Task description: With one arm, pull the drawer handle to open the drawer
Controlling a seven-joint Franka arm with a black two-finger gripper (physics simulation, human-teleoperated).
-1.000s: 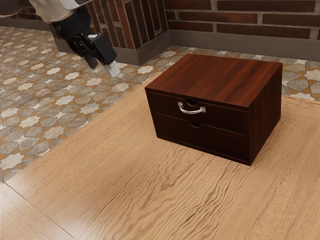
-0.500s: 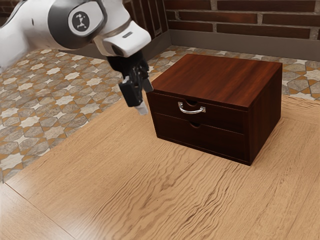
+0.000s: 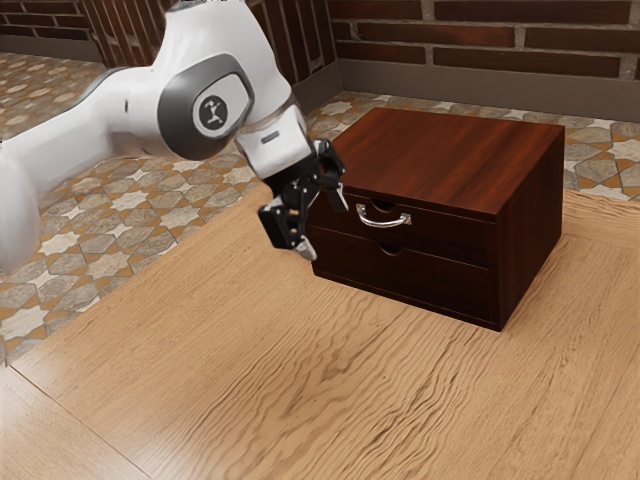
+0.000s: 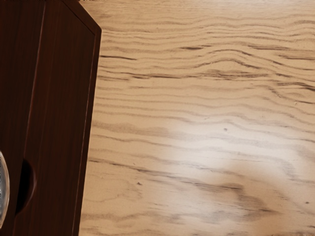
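Note:
A dark wooden cabinet (image 3: 440,160) with two drawers stands on the table. The upper drawer (image 3: 440,232) sits flush with the cabinet front and carries a curved silver handle (image 3: 383,219). My gripper (image 3: 323,224) hangs in front of the cabinet's front corner on the exterior view's left, just short of the handle, open with nothing between its fingers. One fingertip (image 3: 306,251) is low by the lower drawer (image 3: 410,275); the other is higher, near the handle. In the wrist view the cabinet front (image 4: 54,123) appears, with a sliver of the handle (image 4: 2,196) at its edge.
The cabinet rests on a light wooden tabletop (image 3: 300,380) that stretches wide in front of it. Patterned floor tiles (image 3: 90,210) lie beyond the table's edge, and a brick wall (image 3: 480,40) runs behind.
My arm has swung down from the exterior view's upper left to the cabinet's front corner. The hand has turned toward the drawer front and its fingers now stand apart.

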